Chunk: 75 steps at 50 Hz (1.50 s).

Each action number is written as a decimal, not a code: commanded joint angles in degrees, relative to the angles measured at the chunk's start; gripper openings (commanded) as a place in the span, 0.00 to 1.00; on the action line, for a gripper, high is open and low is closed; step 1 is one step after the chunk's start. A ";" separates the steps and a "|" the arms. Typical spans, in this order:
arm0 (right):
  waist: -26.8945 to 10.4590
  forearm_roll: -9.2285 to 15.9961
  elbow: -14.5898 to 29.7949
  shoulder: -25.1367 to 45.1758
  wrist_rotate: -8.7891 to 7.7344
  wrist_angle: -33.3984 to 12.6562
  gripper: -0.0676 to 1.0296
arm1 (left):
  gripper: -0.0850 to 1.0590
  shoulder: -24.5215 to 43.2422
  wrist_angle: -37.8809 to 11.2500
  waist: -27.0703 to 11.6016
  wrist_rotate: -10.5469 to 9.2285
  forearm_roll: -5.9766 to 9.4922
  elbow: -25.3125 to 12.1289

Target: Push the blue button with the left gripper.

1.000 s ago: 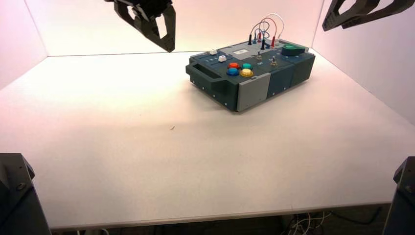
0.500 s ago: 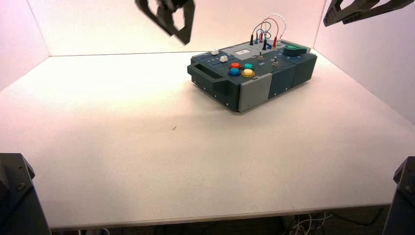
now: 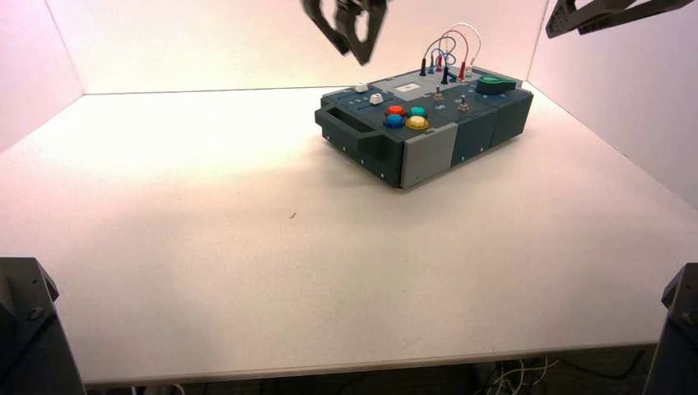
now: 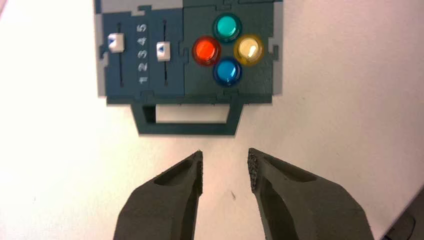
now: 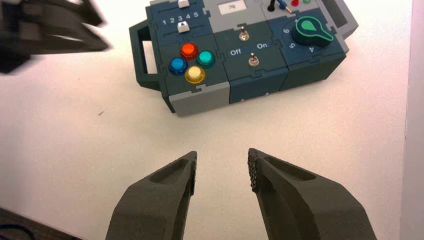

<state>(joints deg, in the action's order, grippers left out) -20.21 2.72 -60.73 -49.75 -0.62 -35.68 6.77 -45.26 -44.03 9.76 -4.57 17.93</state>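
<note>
The blue button (image 3: pixel 393 122) is the one nearest the handle in a cluster of four coloured buttons on the dark teal box (image 3: pixel 473 136). In the left wrist view the blue button (image 4: pixel 227 71) sits beside the red (image 4: pixel 206 50), yellow (image 4: pixel 248 49) and teal-green (image 4: pixel 227 27) ones. My left gripper (image 3: pixel 352 45) hangs high in the air behind the box's handle end, well clear of it. The left gripper (image 4: pixel 225 165) is open with only bare table between its fingers. My right gripper (image 5: pixel 222 162) is open too, parked high at the right (image 3: pixel 601 16).
The box's handle (image 4: pixel 187 125) lies between the left gripper and the buttons. Two white-capped sliders (image 4: pixel 116 42) stand beside the buttons. Two toggle switches (image 5: pixel 243 35), a large green knob (image 5: pixel 310 30) and looping wires (image 3: pixel 449 49) fill the box's far half. White walls enclose the table.
The left gripper has travelled to the right along the top of the high view, toward the box. The right gripper and the box have not moved.
</note>
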 commanded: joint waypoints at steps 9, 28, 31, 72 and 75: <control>0.00 0.09 0.88 -0.26 0.26 0.97 0.56 | 0.22 12.57 -5.10 0.18 2.72 -0.09 -14.85; 0.09 0.00 0.88 -0.26 0.35 0.97 0.56 | 0.12 19.07 -6.50 0.26 4.39 0.18 -21.09; 0.09 0.09 0.88 -0.26 0.35 1.05 0.56 | 0.11 19.78 -6.68 0.26 4.48 0.18 -21.71; 0.09 0.09 0.88 -0.53 0.35 1.05 0.56 | 0.11 23.20 -8.26 0.18 4.57 3.25 -23.47; 0.09 0.09 0.88 -0.53 0.35 1.05 0.56 | 0.11 23.47 -8.26 0.18 4.57 3.43 -23.55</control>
<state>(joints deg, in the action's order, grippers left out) -20.13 2.64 -60.73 -50.36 -0.35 -35.24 31.29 -53.53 -43.95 14.15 -1.49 -3.96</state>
